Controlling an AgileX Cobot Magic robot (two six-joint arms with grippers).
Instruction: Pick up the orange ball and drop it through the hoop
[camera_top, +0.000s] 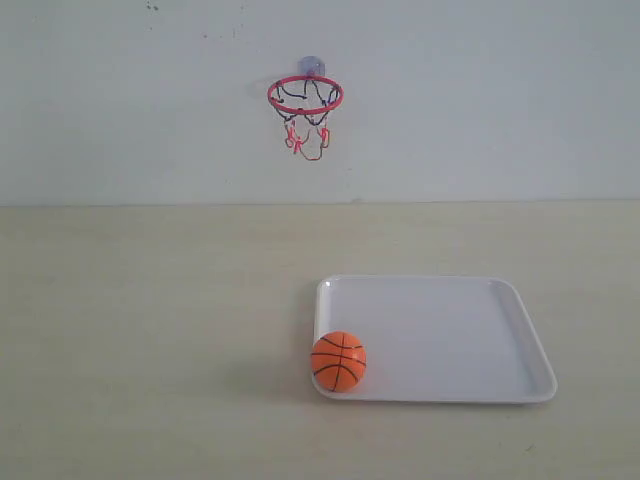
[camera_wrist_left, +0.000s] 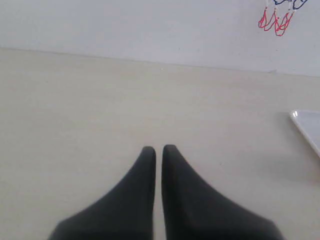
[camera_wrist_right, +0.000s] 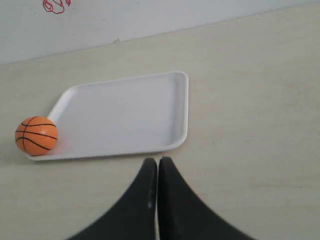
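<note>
The orange ball (camera_top: 338, 361) with black seams rests in the near left corner of a white tray (camera_top: 450, 330), against its rim. The right wrist view also catches the orange ball (camera_wrist_right: 36, 135) at the tray's (camera_wrist_right: 130, 110) corner. The hoop (camera_top: 305, 96), with a red ring and dark and red net, hangs on the back wall by a suction cup. Only the net's tips (camera_wrist_left: 276, 19) show in the left wrist view. My left gripper (camera_wrist_left: 158, 149) is shut and empty over bare table. Just short of the tray's edge, my right gripper (camera_wrist_right: 157, 161) is shut and empty. Neither arm appears in the exterior view.
A pale wooden table (camera_top: 150, 330) runs back to a white wall (camera_top: 480, 100). A corner of the tray (camera_wrist_left: 307, 125) shows in the left wrist view.
</note>
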